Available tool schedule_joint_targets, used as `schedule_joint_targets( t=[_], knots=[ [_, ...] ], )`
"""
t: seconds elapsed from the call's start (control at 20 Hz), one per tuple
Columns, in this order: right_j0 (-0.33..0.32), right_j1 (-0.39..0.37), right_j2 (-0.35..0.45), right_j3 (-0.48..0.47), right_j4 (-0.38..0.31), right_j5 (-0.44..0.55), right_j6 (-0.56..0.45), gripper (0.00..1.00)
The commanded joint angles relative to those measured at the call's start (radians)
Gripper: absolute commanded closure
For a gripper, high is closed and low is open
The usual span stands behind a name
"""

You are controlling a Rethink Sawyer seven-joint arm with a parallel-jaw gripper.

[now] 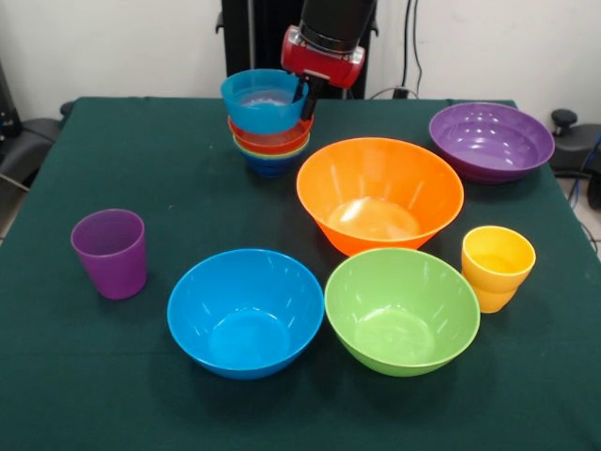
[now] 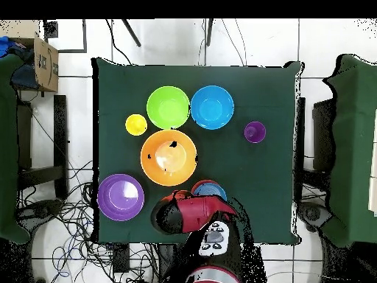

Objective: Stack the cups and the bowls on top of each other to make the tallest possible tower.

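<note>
At the table's (image 1: 188,169) far edge, the small glossy light blue plastic bowl (image 1: 265,99) sits atop the pile of small nested bowls (image 1: 270,150). Its rim is pinched by the jaws of the red and black gripper (image 1: 305,99), one finger inside. The thin, light, slick plastic is judged likely to slip or tip, so the rim is the sensible hold. The large orange bowl (image 1: 380,193) waits mid-table.

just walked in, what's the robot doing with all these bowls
The red and black gripper holds the small light blue plastic bowl by its rim, atop a leaning stack of small red-orange, green and dark blue bowls. Four large bowls and two cups sit unstacked on the green table.
</note>
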Motion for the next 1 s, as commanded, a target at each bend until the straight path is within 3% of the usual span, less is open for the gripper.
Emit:
schedule_joint_targets(
  t=[0.05, 0.65, 1.0],
  knots=[
    [-0.018, 0.034, 0.12, 0.017, 0.024, -0.081, 0.118, 1.0],
    [-0.015, 0.107, 0.113, 0.011, 0.029, -0.174, 0.15, 1.0],
    [-0.009, 0.105, 0.108, 0.009, 0.037, -0.167, 0.144, 1.0]
  ],
)
